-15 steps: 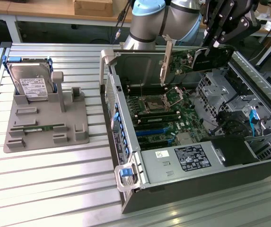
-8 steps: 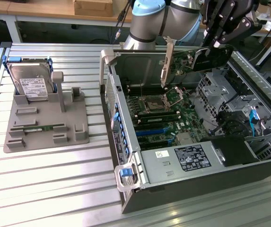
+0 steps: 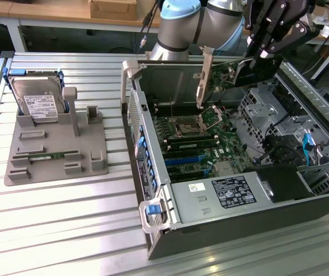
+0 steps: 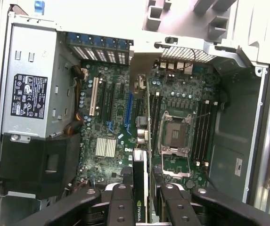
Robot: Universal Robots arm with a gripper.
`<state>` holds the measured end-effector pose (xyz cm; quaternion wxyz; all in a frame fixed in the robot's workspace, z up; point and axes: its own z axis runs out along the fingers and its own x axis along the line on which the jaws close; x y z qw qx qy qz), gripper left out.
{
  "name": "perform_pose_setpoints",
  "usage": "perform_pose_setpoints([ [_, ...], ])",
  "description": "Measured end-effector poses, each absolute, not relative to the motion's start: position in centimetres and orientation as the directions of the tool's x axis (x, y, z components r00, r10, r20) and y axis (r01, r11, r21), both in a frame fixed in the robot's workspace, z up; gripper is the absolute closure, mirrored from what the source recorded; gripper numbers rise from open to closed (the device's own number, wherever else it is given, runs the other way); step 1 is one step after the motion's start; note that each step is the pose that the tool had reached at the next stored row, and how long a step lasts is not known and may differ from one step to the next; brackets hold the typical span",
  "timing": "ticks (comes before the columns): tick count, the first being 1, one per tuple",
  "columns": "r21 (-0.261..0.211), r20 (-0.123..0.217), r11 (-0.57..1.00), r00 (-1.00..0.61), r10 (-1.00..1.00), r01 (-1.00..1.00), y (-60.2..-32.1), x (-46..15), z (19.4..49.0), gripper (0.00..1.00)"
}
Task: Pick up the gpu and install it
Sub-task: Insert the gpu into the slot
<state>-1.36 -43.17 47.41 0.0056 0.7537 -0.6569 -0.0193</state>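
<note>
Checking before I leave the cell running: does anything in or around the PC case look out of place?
I see nothing spilled or broken. The gpu is in no slot: the gripper clamps it above the open case. The processor socket sits bare, with no cooler on it.

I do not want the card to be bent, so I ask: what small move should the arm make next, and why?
Probably a slight sideways correction, then a slow, straight descent. The fingers grip the gpu edge-on above the motherboard. In the wrist view the card's edge seems to lie a little beside the blue slot, not directly over it, though that view's angle may mislead.
</note>
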Motion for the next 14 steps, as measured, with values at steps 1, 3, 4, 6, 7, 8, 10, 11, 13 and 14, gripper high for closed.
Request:
perform_pose_setpoints([
  [1, 0.034, -0.022, -0.144, 0.144, -0.989, -0.989, -43.16, -1.36, 47.42, 0.73],
  [3, 0.034, -0.022, -0.153, 0.152, -0.988, -0.988, -43.16, -1.36, 47.42, 0.73],
  [4, 0.034, -0.022, -0.148, 0.147, -0.989, -0.988, -43.16, -1.36, 47.41, 0.73],
  [6, 0.034, -0.022, -0.118, 0.117, -0.993, -0.992, -43.16, -1.36, 47.39, 0.73],
  [7, 0.034, -0.022, -0.085, 0.084, -0.996, -0.996, -43.16, -1.36, 47.35, 0.73],
  [8, 0.034, -0.022, -0.058, 0.057, -0.998, -0.998, -43.16, -1.36, 47.33, 0.73],
  [10, 0.034, -0.022, -0.01, 0.01, -1.0, -0.999, -43.16, -1.36, 47.28, 0.73],
  [11, 0.034, -0.022, 0.011, -0.012, -1.0, -0.999, -43.16, -1.36, 47.27, 0.73],
  [13, 0.034, -0.022, 0.046, -0.047, -0.999, -0.998, -43.16, -1.36, 47.24, 0.73],
  [14, 0.034, -0.022, 0.064, -0.065, -0.998, -0.997, -43.16, -1.36, 47.22, 0.73],
])
